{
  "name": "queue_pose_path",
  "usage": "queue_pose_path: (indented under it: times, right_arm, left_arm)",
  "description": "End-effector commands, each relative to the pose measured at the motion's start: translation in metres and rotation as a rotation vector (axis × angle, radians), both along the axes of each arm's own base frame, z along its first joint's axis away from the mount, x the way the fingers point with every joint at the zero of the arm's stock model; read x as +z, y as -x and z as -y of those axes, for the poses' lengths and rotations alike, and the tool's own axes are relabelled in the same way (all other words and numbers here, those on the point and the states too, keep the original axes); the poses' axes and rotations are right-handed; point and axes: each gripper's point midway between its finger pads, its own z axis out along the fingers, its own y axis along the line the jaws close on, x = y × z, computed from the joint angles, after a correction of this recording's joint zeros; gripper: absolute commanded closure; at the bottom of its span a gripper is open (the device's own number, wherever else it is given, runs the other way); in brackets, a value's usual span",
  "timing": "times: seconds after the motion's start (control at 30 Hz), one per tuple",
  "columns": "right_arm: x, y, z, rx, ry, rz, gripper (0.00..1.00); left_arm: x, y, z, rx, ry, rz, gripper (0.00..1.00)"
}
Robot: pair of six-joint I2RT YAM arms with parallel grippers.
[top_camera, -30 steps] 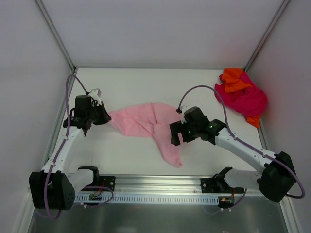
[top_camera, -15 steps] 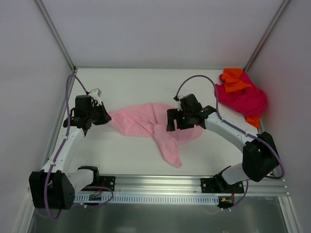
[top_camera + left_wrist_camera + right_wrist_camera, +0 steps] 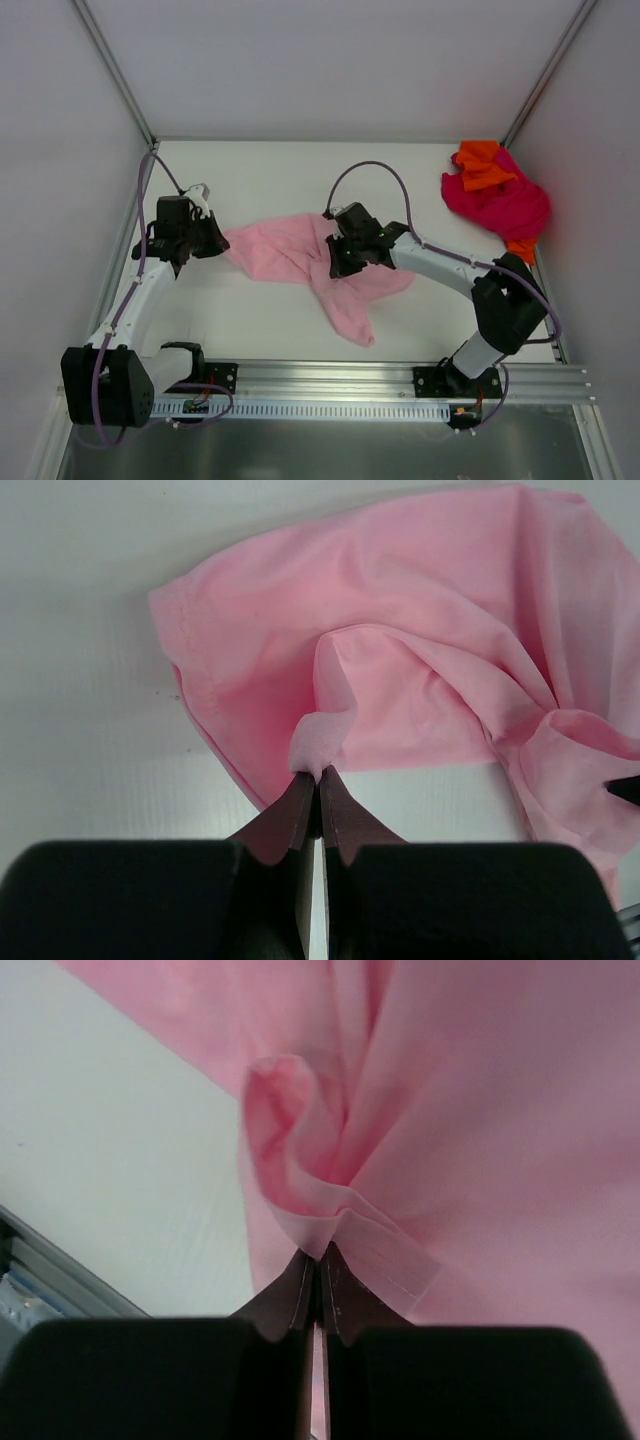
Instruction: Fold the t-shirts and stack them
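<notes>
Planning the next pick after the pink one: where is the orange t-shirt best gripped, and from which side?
Probably pinch the fold at the far end of the orange t-shirt, coming from above and the left. It lies bunched on top of the magenta t-shirt; the near orange tip looks tucked under it, and the wall crowds the right.

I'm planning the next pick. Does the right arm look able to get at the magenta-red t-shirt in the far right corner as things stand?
Not freely: the right gripper is shut on the light pink t-shirt. Once released, likely yes; only table lies between it and the magenta-red t-shirt.
</notes>
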Motion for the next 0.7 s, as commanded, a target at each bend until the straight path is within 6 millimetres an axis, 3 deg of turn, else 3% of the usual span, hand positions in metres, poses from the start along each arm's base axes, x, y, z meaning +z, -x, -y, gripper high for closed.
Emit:
queue_pose_path:
  times: [0.0, 0.1, 0.2, 0.23, 0.3, 0.37, 0.4, 0.43, 0.5, 0.57, 0.67]
  right_arm:
    - [0.07, -0.009, -0.034, 0.07, -0.112, 0.204, 0.99]
    - [0.103, 0.011, -0.056, 0.162, -0.202, 0.277, 0.98]
    - [0.114, 0.037, -0.071, 0.272, -0.268, 0.293, 0.83]
    - [0.106, 0.049, -0.074, 0.31, -0.279, 0.256, 0.7]
    - [0.092, 0.065, -0.078, 0.361, -0.274, 0.189, 0.61]
    - [0.074, 0.078, -0.077, 0.391, -0.231, 0.122, 0.36]
    - [0.07, 0.079, -0.074, 0.399, -0.211, 0.114, 0.29]
    - [0.063, 0.071, -0.066, 0.374, -0.153, 0.141, 0.14]
    - [0.061, 0.056, -0.048, 0.299, -0.079, 0.178, 0.06]
    - [0.066, 0.034, -0.029, 0.2, -0.069, 0.191, 0.06]
    - [0.07, 0.024, -0.021, 0.108, -0.127, 0.124, 0.09]
  left_arm:
    - [0.015, -0.006, 0.0, -0.015, 0.004, 0.049, 0.98]
    - [0.013, -0.006, -0.001, -0.007, 0.0, 0.038, 0.99]
    - [0.012, -0.005, -0.002, -0.004, -0.001, 0.028, 0.99]
    - [0.011, -0.005, -0.002, -0.001, -0.005, 0.025, 0.99]
    - [0.011, -0.005, -0.003, 0.001, -0.009, 0.022, 0.99]
    - [0.01, -0.004, -0.004, 0.002, -0.012, 0.018, 0.99]
    - [0.01, -0.004, -0.004, 0.003, -0.011, 0.016, 0.99]
    - [0.009, -0.004, -0.004, 0.003, -0.011, 0.015, 0.99]
    - [0.01, -0.003, -0.003, 0.001, -0.009, 0.015, 0.99]
    - [0.009, -0.002, -0.003, 0.001, -0.007, 0.013, 0.99]
    - [0.009, -0.003, -0.003, 0.001, -0.009, 0.016, 0.99]
